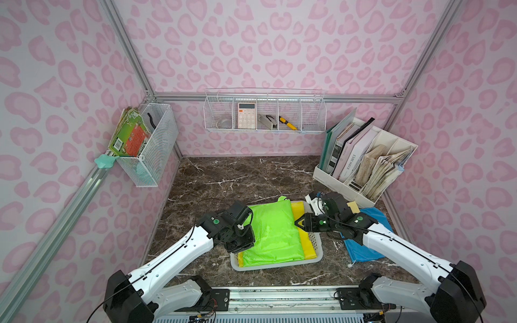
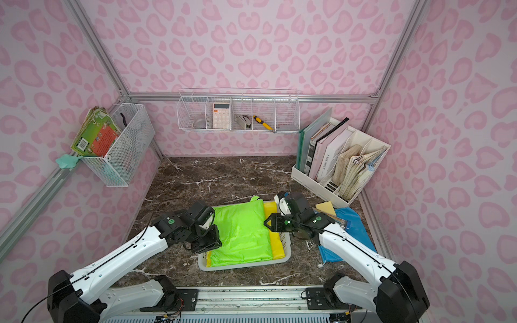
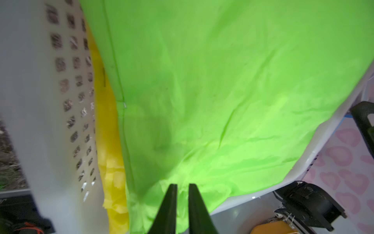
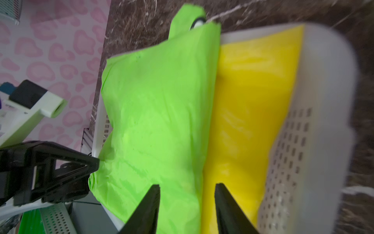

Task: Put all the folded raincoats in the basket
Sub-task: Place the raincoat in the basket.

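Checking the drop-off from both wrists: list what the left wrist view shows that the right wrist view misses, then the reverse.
Left wrist only: the narrow parting of the left pincer, over an edge of the green raincoat; the yellow raincoat as a thin strip by the basket wall. Right wrist only: the wide parting of the right pincer, a broad band of yellow, and a green flap past the basket rim over the marble table. Both: the green raincoat lying on the yellow one inside the white basket.
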`<action>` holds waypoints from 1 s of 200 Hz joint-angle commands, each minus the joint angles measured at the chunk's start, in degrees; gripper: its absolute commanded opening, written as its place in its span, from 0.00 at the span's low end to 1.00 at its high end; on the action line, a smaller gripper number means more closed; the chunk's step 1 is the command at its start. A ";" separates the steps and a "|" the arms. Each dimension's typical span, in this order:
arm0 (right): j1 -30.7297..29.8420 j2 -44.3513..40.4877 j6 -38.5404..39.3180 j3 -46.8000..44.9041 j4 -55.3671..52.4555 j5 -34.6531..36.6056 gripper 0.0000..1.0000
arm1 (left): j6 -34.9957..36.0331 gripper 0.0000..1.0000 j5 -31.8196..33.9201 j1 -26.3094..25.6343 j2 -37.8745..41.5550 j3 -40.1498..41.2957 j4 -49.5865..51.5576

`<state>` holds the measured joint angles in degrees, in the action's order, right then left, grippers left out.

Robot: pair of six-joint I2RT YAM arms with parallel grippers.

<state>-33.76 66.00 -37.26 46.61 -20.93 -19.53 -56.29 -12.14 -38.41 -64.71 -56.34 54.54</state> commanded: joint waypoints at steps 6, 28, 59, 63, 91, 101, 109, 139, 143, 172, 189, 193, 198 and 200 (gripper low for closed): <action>11.86 -2.25 1.99 0.24 -6.92 7.25 0.57 | 2.71 0.35 5.16 0.40 0.37 -4.68 4.70; 25.69 -4.56 2.84 -1.82 -8.39 9.34 0.57 | 3.46 0.35 2.77 0.38 0.07 -5.65 1.71; 47.73 -10.23 0.03 -8.89 -3.52 4.32 0.52 | 5.13 0.34 -0.94 0.44 -1.27 -4.86 -1.45; 48.83 -10.19 -0.16 -8.60 -3.81 6.25 0.52 | 5.46 0.34 -1.50 0.37 -1.42 -4.71 -2.13; 56.09 -9.67 -0.65 -6.78 -3.06 8.99 0.52 | 7.34 0.36 -4.64 0.37 -2.83 -3.89 -5.52; 56.83 -10.05 -0.72 -7.23 -1.99 13.40 0.52 | 8.71 0.37 -5.12 0.49 -3.99 -4.88 -4.89; 57.95 -9.52 -0.84 -6.92 -3.08 16.60 0.52 | 9.64 0.37 -5.34 0.52 -5.03 -5.41 -4.70; 63.63 -10.67 -4.24 -9.78 -4.57 20.55 0.54 | 12.50 0.26 -6.66 0.57 -7.66 -6.81 -4.98; 63.63 -10.60 -4.42 -10.59 -3.76 19.59 0.54 | 12.69 0.26 -7.05 0.65 -7.71 -6.77 -5.48; 67.08 -6.00 -6.73 -15.27 -0.41 10.69 0.49 | 13.72 0.25 -9.14 0.92 -8.48 -6.84 -6.89; 65.99 -3.15 -5.02 -16.83 3.04 1.28 0.40 | 14.24 0.25 -9.38 1.04 -8.36 -6.49 -7.08; 63.99 -2.52 -5.29 -16.73 3.76 0.22 0.38 | 14.12 0.25 -9.31 1.14 -8.27 -6.19 -7.40; 60.66 -1.66 -5.94 -15.89 3.69 0.53 0.35 | 14.04 0.23 -9.31 1.08 -8.11 -5.87 -7.65; 58.96 -1.24 -6.15 -15.35 3.52 0.96 0.34 | 14.02 0.22 -9.30 1.20 -8.08 -5.71 -7.86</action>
<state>32.42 62.13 -42.37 30.35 -21.93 -9.39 -43.59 -20.21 -37.45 -73.08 -62.72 48.10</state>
